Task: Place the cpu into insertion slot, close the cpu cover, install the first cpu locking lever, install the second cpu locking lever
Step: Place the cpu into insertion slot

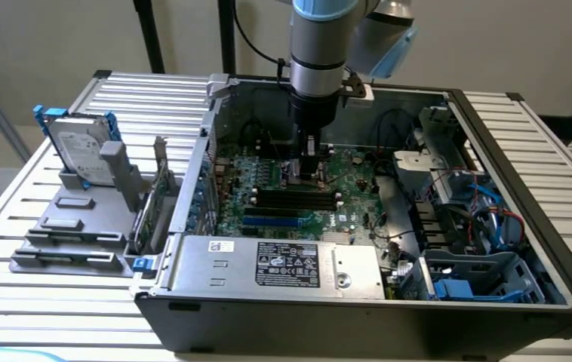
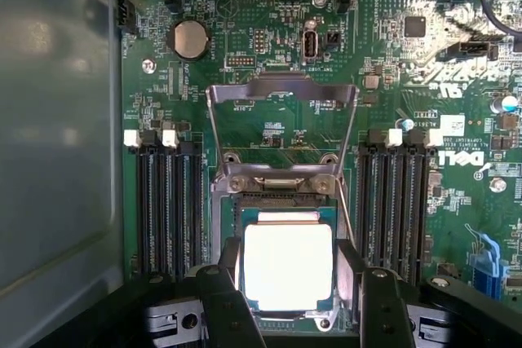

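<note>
The cpu (image 2: 287, 262), a pale square chip, lies within the silver rim of the insertion slot (image 2: 281, 204) on the green motherboard (image 2: 408, 79). My gripper (image 2: 289, 283) holds the chip, one finger on each side of it, the pads against its edges. Behind the slot the cpu cover (image 2: 281, 89) stands swung up on its hinge. Thin wire levers (image 2: 349, 193) run beside the cover. In the exterior view my gripper (image 1: 310, 172) reaches straight down inside the computer case, low over the motherboard (image 1: 266, 162).
Long black memory slots (image 2: 163, 201) flank the socket on both sides. The case wall (image 2: 57, 160) is close on one side. The power supply (image 1: 276, 264) fills the case front, a blue drive cage (image 1: 478, 279) lies at the exterior view's right, and a hard drive (image 1: 80, 151) stands outside.
</note>
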### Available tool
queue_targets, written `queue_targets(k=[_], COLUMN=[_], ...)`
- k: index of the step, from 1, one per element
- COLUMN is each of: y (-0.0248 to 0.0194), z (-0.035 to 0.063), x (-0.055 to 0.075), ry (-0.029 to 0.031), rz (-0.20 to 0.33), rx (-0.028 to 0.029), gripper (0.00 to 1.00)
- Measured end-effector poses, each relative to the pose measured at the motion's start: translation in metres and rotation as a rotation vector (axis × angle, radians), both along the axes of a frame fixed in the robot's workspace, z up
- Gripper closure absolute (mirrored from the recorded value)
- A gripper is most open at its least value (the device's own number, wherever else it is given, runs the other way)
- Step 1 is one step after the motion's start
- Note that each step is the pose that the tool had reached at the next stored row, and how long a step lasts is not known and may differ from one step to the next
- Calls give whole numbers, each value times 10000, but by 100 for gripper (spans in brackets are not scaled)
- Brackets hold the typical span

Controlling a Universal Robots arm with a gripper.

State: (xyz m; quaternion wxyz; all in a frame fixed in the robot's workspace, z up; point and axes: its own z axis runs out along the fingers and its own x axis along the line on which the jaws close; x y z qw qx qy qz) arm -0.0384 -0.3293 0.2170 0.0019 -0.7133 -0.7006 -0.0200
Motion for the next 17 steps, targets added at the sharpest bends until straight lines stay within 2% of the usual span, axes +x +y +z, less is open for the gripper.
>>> queue_targets(k=[2, 8, 17], y=[8, 29, 40], z=[-17, -50, -66], x=[0, 1, 11], ry=[16, 118, 128], rz=[1, 1, -4], rx=[7, 12, 3], gripper=[45, 45, 45])
